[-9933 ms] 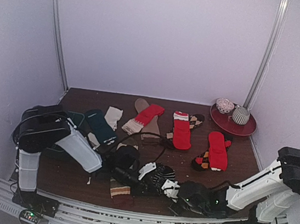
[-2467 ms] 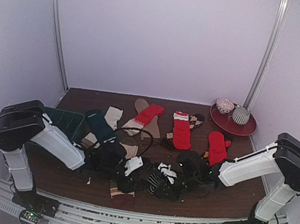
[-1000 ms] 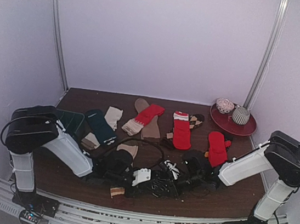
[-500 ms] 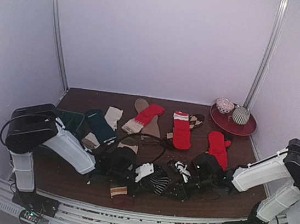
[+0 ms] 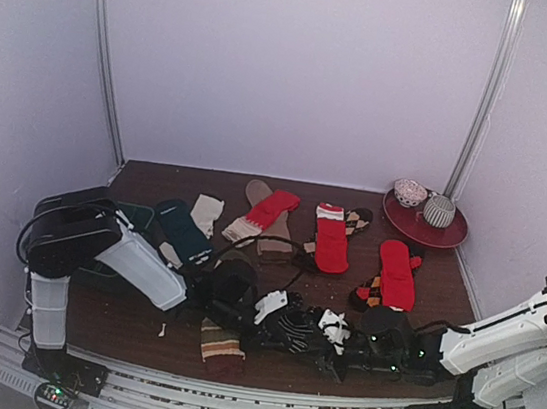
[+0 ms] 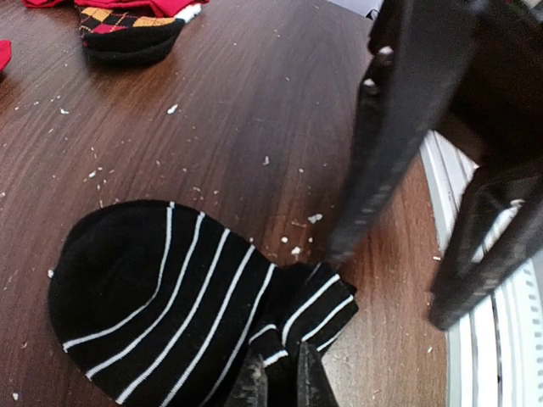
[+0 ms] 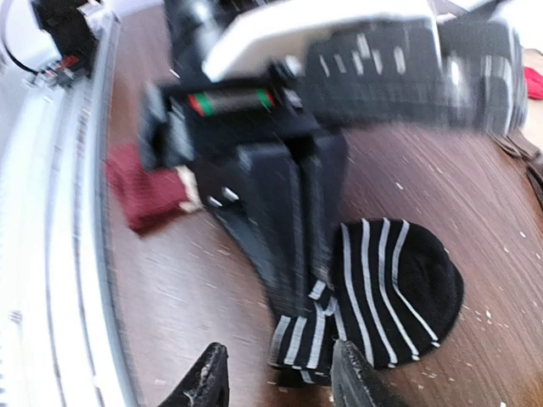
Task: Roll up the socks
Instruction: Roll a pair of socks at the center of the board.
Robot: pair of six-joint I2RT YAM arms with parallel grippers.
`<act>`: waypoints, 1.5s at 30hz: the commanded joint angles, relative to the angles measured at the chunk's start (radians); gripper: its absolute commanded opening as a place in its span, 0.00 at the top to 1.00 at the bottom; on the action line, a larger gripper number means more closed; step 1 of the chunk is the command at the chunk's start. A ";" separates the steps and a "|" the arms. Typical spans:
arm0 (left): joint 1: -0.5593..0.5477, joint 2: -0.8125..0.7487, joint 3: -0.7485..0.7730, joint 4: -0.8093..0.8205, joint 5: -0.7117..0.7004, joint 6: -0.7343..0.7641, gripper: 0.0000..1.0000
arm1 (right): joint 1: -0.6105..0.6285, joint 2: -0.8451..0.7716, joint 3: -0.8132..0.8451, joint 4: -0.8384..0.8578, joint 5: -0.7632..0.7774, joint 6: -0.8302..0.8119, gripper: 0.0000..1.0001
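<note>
- Top view: we record the left gripper (image 5: 267,333) and the right gripper (image 5: 333,348) low at the near centre of the dark brown wooden table (image 5: 151,180). They sit on either side of the black sock with white stripes (image 5: 295,328). We cannot tell either grip from here.
- Top view, count:
  - three red knitted socks (image 5: 331,240)
  - two argyle socks (image 5: 366,295)
  - one dark teal sock (image 5: 184,229)
  - one cream sock (image 5: 207,214)
  - one tan sock with brown stripes (image 5: 220,343), just left of the striped one
  - one round red plate (image 5: 451,238) in the far right corner, carrying two rolled sock balls (image 5: 439,211)
  - one dark green tray (image 5: 141,217), partly hidden behind the left arm
- Top view, room: bare wood shows along the far edge and at the near left. The arms and the sock crowd the near centre.
- Left wrist view: here we see the left fingertips (image 6: 254,381) clenched on the cuff of the striped sock. The rest of the sock lies flat on the wood. The right gripper's dark fingers (image 6: 382,144) stand just beside that cuff. The aluminium rail (image 6: 509,365) of the near edge lies close by.
- Right wrist view, blurred: the right fingers (image 7: 208,377) are spread and released, with nothing held between them. The cuff lies just ahead of them. The left gripper reaches down onto the cuff. A dark red piece of knit (image 7: 144,191) lies beside it; we cannot match it to a sock from here.
</note>
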 commanded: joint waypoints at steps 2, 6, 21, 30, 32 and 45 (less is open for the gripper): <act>-0.004 0.096 -0.043 -0.226 0.013 -0.026 1.00 | 0.016 0.050 0.021 0.035 0.117 -0.078 0.58; -0.001 0.099 -0.045 -0.227 0.018 -0.025 1.00 | 0.016 0.086 0.040 0.032 0.103 -0.096 0.58; 0.006 0.100 -0.045 -0.236 0.031 -0.011 1.00 | 0.017 0.212 0.093 0.018 0.103 -0.061 0.77; 0.011 0.068 -0.042 -0.224 -0.004 -0.005 0.79 | 0.016 0.230 0.056 0.045 0.126 0.145 1.00; 0.012 0.045 -0.038 -0.223 -0.034 0.002 0.65 | 0.012 0.228 0.020 0.091 0.116 0.210 1.00; 0.013 -0.218 -0.193 0.168 -0.131 0.196 0.39 | -0.047 0.313 -0.071 0.182 -0.074 0.464 1.00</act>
